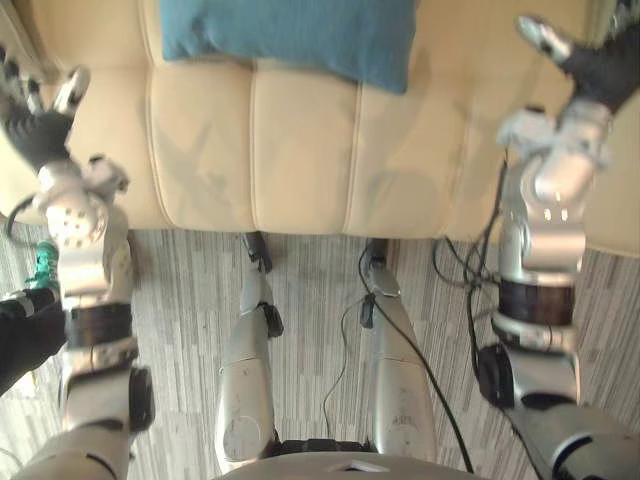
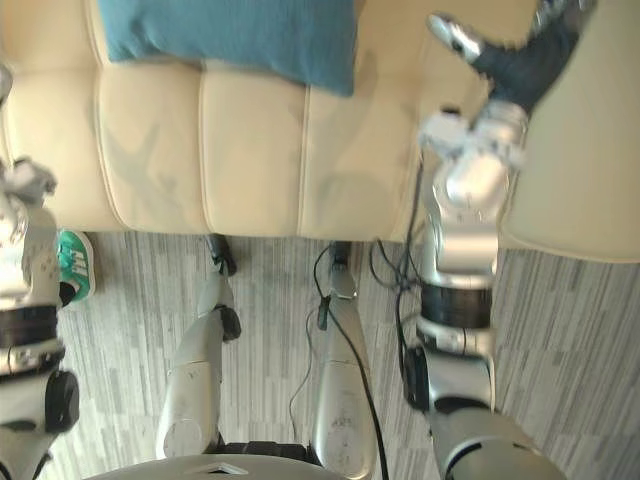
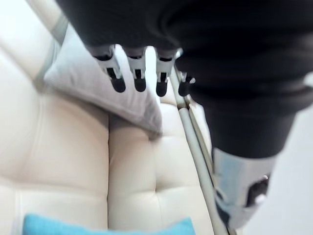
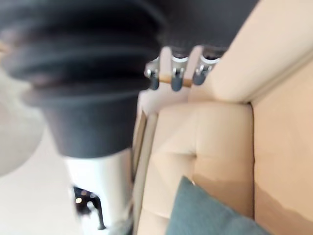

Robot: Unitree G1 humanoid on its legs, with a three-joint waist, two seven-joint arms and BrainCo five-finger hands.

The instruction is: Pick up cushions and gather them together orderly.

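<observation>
Wood-grain floor (image 1: 320,280) is nearest, then the cream sofa (image 1: 300,150). Left robot hand (image 1: 40,125) hovers at the sofa's left end, fingers straight, empty. Right robot hand (image 1: 598,68) hovers at the right end, fingers released, empty. Blue cushion (image 1: 300,35) lies further back on the seat between them, untouched. Grey cushion (image 3: 98,93) lies on the sofa past the left fingers, apart from the blue one.

Head cameras are looking steeply down, wrist cameras sitting close in.
Both eye views are sharing the cream padded leather sofa (image 1: 300,150) and teal rectangular fabric cushion (image 1: 300,35); the wrist cameras are looking past the left hand (image 3: 138,73) and right hand (image 4: 177,73) onto that same sofa.
</observation>
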